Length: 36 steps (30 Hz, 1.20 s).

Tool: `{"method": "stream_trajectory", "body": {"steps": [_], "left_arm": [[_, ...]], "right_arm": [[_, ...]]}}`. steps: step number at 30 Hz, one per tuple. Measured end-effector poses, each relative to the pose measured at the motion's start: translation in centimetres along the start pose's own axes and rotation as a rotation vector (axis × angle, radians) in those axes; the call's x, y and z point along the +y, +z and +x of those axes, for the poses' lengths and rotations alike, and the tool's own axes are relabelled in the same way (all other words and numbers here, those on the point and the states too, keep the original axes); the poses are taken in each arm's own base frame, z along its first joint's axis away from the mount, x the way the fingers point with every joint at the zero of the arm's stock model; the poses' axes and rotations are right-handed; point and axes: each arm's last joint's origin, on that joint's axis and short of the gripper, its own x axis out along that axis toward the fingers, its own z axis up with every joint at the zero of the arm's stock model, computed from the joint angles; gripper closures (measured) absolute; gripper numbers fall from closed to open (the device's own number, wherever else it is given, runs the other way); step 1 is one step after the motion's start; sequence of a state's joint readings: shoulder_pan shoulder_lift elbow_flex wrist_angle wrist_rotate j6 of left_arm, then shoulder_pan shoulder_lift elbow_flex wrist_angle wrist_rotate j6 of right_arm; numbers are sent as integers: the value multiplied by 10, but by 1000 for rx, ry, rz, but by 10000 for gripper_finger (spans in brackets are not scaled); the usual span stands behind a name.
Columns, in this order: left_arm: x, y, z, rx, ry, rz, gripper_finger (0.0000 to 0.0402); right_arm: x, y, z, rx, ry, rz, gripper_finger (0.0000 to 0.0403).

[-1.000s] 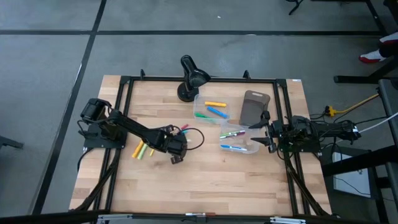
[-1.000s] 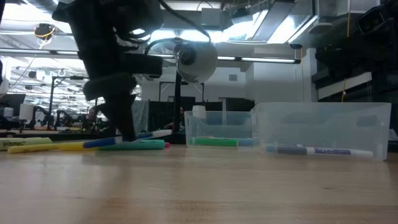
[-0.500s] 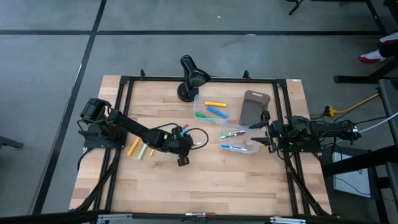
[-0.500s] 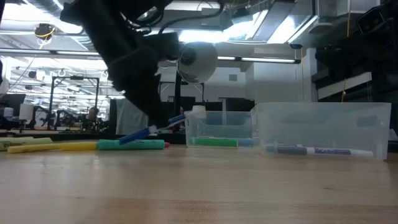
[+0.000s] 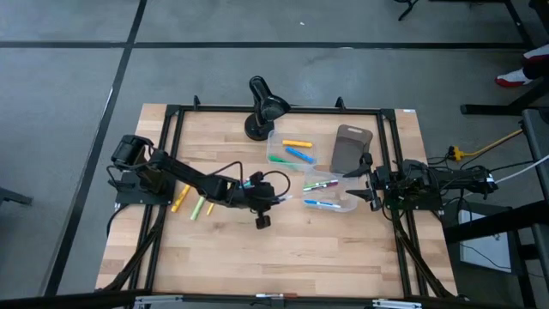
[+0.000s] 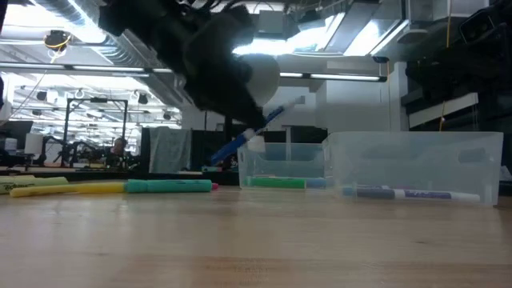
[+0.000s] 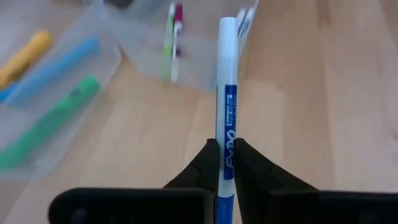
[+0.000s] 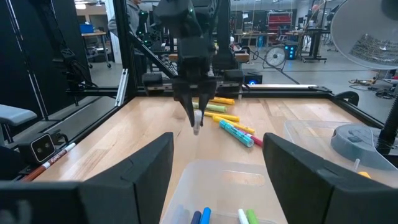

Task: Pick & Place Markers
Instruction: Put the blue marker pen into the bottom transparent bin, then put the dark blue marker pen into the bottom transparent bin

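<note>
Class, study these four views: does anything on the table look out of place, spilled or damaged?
Nothing stands out. Loose markers lie on the wood awaiting sorting, and the left gripper holds a blue marker tilted in the air.

overhead, table-level and wrist views share, seemingly, the clear bins (image 5: 330, 194).

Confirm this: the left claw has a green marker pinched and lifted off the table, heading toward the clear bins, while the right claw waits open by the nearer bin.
Wrong colour. The marker in the left claw is blue and white, not green, as the left wrist view shows. The rest holds: it is off the table, near the clear bins, and the right claw waits open.
</note>
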State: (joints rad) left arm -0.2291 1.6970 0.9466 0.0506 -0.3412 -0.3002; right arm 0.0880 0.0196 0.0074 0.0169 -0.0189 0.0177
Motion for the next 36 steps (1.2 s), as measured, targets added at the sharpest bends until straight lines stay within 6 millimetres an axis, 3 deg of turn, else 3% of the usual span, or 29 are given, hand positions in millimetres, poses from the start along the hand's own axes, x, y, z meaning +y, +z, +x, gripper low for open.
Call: {"method": "stream_trajectory", "body": {"steps": [14,36], "left_arm": [[2,25,0,-227,-30,55,401],[3,27,0,-241,-56,55,400]], "right_arm": [[0,0,0,0,0,0,159],[0,0,0,0,0,0,159]]}}
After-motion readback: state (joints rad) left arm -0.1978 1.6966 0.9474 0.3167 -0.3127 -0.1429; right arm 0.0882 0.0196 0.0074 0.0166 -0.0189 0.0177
